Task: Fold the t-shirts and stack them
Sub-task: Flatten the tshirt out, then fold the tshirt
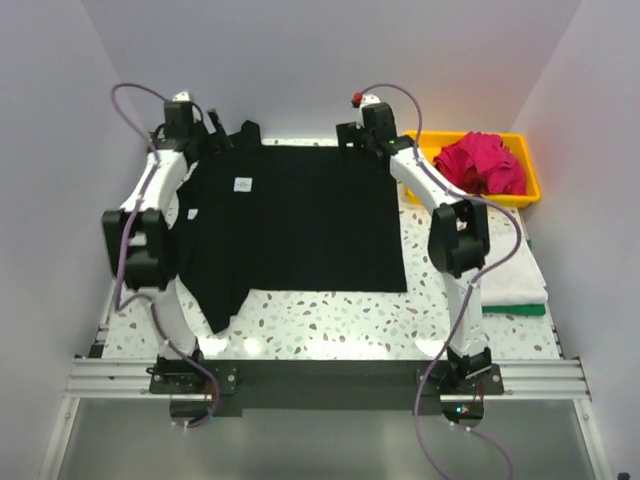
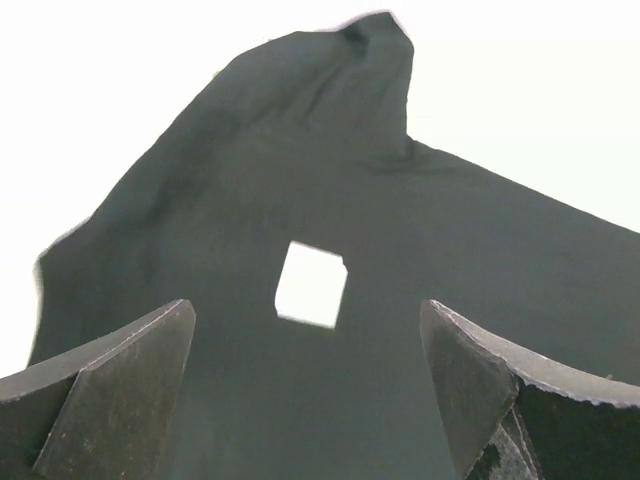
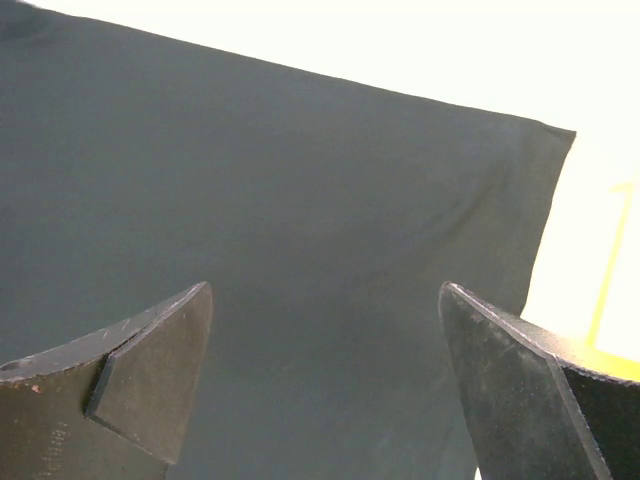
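While the black t-shirt [image 1: 300, 220] lies spread flat across the middle of the speckled table [image 1: 330, 320], its near sleeve trailing toward the left arm's base, the step in hand looks like gripping its far edge for a lengthwise fold. To the right, a folded white shirt [image 1: 510, 275] rests on a green one [image 1: 520, 310]. Further back, a small white label [image 1: 242, 184] marks the collar end. At the far edge, the left gripper [image 2: 305, 305] hovers with jaws spread above the label, and the right gripper [image 3: 325, 288], also spread wide, sits over the hem corner. Both should pinch a single layer at matching depth and pull evenly toward the bases. Beyond, a magenta shirt [image 1: 480, 162] is heaped in the yellow tray [image 1: 535, 180].
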Motion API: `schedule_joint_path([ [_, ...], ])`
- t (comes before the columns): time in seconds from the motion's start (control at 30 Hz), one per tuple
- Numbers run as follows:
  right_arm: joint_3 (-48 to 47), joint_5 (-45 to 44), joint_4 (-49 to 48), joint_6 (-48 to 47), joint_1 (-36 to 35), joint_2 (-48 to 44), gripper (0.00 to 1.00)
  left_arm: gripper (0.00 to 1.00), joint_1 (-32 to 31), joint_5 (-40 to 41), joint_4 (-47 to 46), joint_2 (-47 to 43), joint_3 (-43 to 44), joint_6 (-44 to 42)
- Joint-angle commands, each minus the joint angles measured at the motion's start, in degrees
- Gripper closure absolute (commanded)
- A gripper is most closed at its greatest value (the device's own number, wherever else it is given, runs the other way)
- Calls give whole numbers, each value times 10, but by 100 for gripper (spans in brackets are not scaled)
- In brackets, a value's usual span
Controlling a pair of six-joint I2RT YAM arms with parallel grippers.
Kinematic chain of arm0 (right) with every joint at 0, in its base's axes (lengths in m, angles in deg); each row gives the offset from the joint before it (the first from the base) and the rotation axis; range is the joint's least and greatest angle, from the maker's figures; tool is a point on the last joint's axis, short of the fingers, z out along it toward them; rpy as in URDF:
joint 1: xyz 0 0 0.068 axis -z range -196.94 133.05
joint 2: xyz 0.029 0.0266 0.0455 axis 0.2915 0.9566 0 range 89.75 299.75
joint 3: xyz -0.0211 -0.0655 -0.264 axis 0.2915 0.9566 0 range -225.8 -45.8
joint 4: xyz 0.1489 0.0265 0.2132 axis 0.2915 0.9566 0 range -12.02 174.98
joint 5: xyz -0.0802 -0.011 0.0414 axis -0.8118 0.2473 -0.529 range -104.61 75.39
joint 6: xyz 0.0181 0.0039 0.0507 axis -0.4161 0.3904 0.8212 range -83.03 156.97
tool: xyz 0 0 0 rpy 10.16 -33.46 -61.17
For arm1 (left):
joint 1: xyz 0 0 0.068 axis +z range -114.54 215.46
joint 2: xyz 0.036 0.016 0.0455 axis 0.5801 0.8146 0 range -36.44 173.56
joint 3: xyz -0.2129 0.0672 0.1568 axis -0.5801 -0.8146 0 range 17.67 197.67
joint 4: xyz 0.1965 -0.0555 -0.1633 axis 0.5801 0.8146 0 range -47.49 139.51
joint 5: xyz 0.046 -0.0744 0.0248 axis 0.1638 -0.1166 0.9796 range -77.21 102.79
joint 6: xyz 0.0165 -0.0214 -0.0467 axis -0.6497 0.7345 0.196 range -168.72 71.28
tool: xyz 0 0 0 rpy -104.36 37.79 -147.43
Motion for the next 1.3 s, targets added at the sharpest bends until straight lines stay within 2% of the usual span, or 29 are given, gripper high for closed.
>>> schedule_joint_path([
  [0.0, 166, 6, -2, 28, -67, -203, 1, 0, -4, 64, 43, -209, -148, 85],
  [0.03, 208, 10, -4, 46, -77, -229, 1, 0, -4, 64, 39, -246, -254, 104],
  [0.1, 296, 27, -21, 96, -107, -283, 1, 0, -8, 43, 8, -317, -362, 124],
  [0.13, 371, 36, -41, 107, -118, -323, 1, 0, -13, 26, 6, -379, -448, 140],
  [0.23, 475, 53, -57, 136, -173, -387, 1, 0, -64, 52, 49, -487, -577, 169],
  [0.33, 551, 80, -84, 155, -217, -417, 1, 0, -75, 56, 113, -585, -656, 184],
  [0.43, 608, 67, -95, 181, -222, -425, 1, 0, -83, 96, 214, -661, -668, 230],
  [0.57, 654, 34, -106, 208, -219, -417, 1, 0, -88, 74, 210, -722, -689, 277],
  [0.63, 661, 32, -107, 214, -212, -405, 1, 0, -88, 97, 206, -714, -709, 297],
  [0.77, 670, 38, -112, 235, -187, -380, 2, 0, -88, 85, 164, -663, -730, 307],
  [1.0, 694, 40, -103, 243, -151, -359, 1, 0, -86, 143, 83, -601, -744, 328],
  [1.2, 703, 4, -70, 238, -128, -359, 1, 0, -75, 230, 143, -557, -699, 340],
  [1.27, 703, 2, -68, 238, -124, -354, 1, 0, -65, 238, 132, -554, -697, 337],
])
